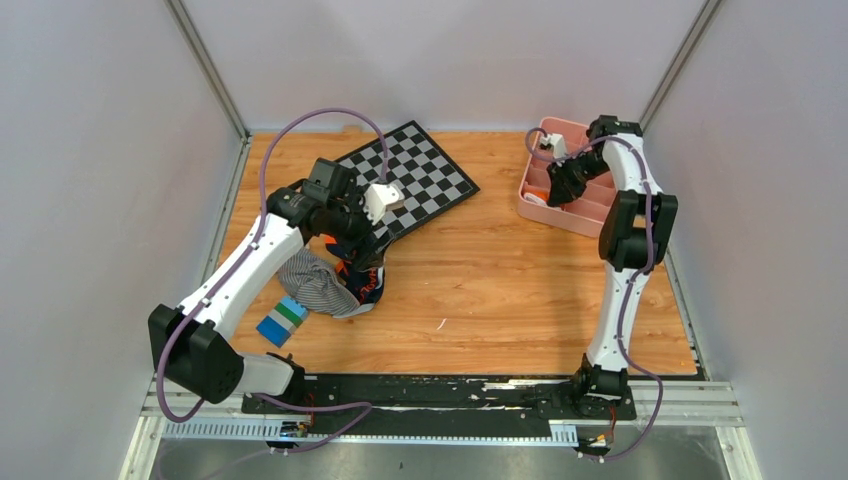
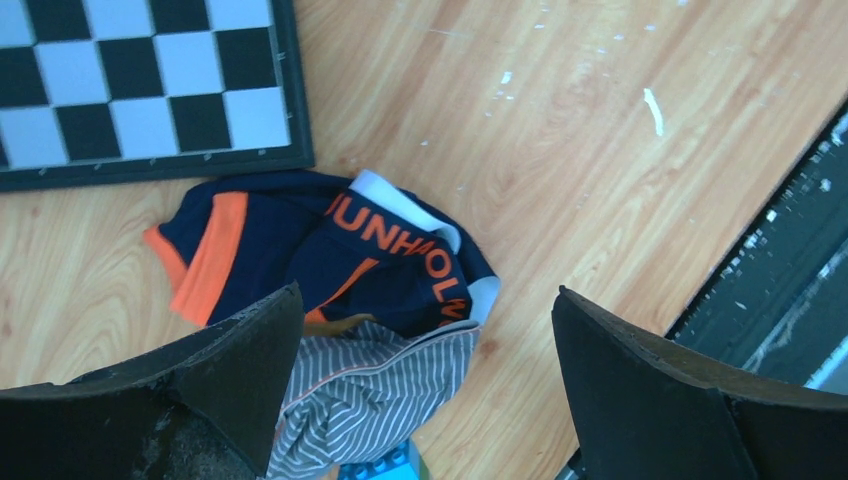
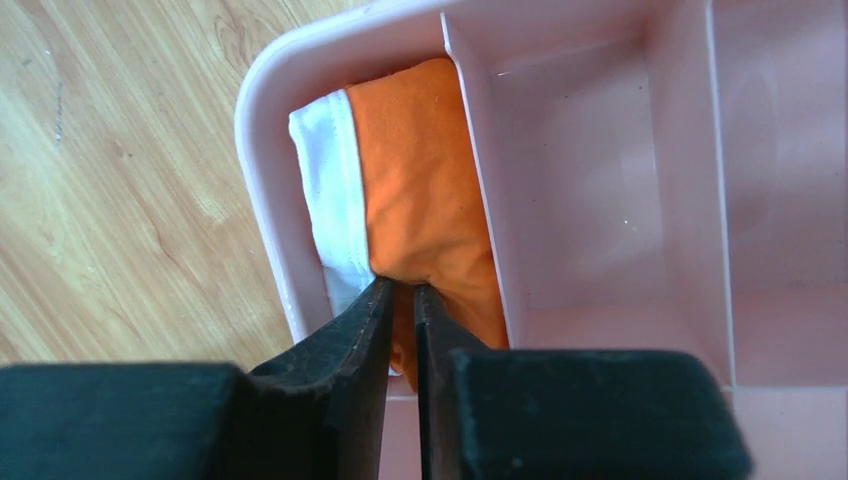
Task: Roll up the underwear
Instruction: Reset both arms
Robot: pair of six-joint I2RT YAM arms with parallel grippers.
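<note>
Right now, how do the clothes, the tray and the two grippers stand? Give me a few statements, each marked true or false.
1. The orange underwear lies in a compartment of the pink tray. True.
2. The left gripper is shut on the navy pair. False: it is open, above the navy pair and the striped garment.
3. The right gripper pinches the orange underwear. True.
4. The checkerboard sits inside the pink tray. False: it lies on the table, apart from the tray.
</note>
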